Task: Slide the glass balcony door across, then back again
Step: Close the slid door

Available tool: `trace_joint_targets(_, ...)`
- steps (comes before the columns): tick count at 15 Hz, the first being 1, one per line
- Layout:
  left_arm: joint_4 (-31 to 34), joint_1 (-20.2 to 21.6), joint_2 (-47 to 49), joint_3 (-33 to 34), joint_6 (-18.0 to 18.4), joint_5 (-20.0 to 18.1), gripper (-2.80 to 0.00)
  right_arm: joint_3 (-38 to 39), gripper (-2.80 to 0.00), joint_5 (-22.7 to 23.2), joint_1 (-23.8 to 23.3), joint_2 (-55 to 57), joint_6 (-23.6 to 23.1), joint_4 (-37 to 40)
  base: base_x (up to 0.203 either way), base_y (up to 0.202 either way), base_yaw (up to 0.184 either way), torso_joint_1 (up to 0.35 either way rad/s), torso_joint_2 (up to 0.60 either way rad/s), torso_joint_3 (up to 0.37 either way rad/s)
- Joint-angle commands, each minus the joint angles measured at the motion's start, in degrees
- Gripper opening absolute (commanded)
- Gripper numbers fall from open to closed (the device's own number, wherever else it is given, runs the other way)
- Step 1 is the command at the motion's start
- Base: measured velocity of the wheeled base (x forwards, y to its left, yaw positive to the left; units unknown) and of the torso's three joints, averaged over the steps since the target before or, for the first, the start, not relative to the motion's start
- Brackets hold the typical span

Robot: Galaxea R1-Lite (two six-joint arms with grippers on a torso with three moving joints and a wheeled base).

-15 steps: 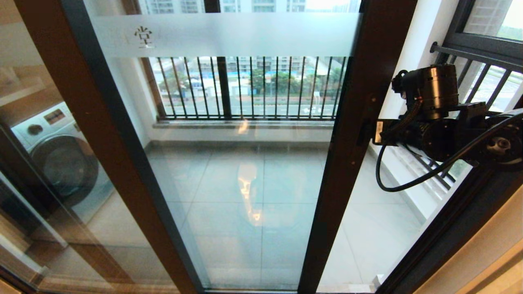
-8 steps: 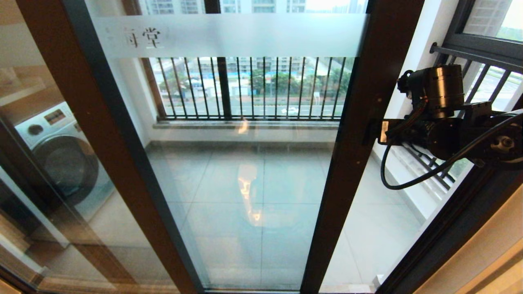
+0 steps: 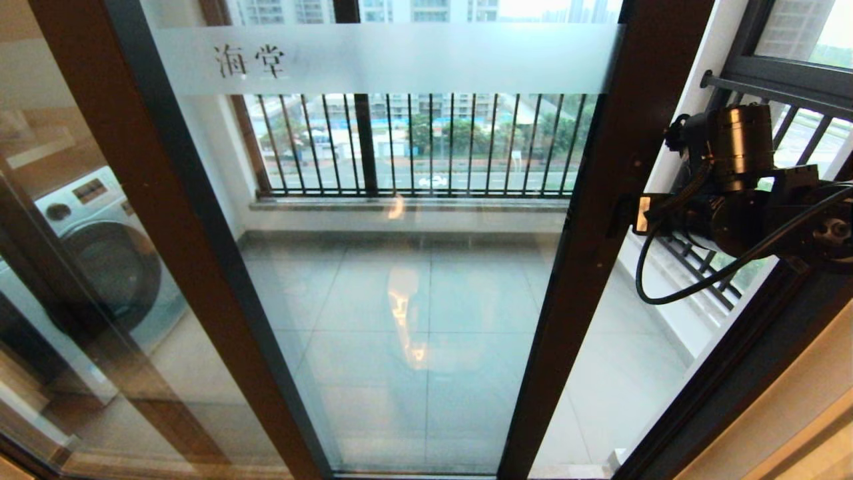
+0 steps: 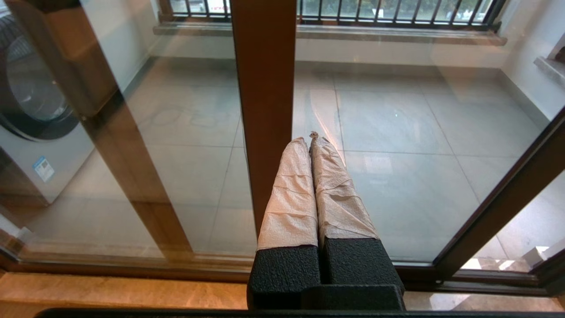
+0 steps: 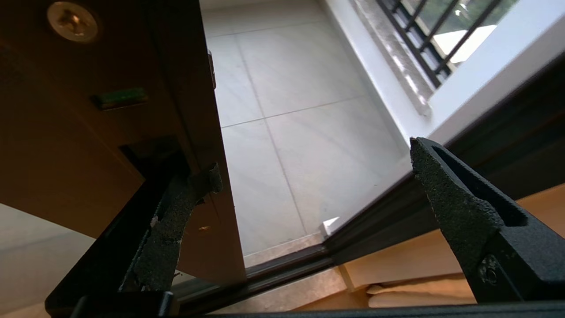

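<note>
Return slide under way.
Our right pincer (image 5: 309, 176), splayed wide, hooks one finger in the glass balcony door (image 3: 600, 220) slot; next, push it fully shut. Left pincer (image 4: 313, 141) closed, empty.

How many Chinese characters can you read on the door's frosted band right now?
2, side by side at the left end of the frosted band on the glass balcony door; the overlapping frame may hide more further left.

Washing machine (image 3: 100, 260) behind glass at left, right gripper (image 3: 623, 215) at glass balcony door (image 3: 400, 267) right stile.
</note>
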State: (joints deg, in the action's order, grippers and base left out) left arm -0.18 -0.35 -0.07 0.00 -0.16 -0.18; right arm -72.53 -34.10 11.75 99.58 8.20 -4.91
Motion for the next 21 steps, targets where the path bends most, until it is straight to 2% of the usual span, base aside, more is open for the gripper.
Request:
trace_joint_targets(1, 0.01, 0.00, 0.07, 0.09, -0.02, 0.01, -2.80, 0.11, 0.00, -0.27, -1.06, 0.00, 0.01, -0.19, 0.000, 0.000, 0.000, 0.000, 0.00, 0.000)
trace_joint_targets(9, 0.01, 0.00, 0.07, 0.09, -0.02, 0.01, -2.80, 0.78, 0.00, -0.27, -4.43, -0.78, -1.08, -0.19, 0.000, 0.000, 0.000, 0.000, 0.00, 0.000)
trace_joint_targets(15, 0.00, 0.00, 0.07, 0.09, -0.02, 0.01, -2.80, 4.94, 0.00, -0.36, -3.98, -6.33, -2.75, -0.10, 0.000, 0.000, 0.000, 0.000, 0.00, 0.000)
trace_joint_targets(21, 0.01, 0.00, 0.07, 0.09, -0.02, 0.01, -2.80, 5.25, 0.00, -0.27, -6.65, -5.81, -2.82, -0.10, 0.000, 0.000, 0.000, 0.000, 0.00, 0.000)
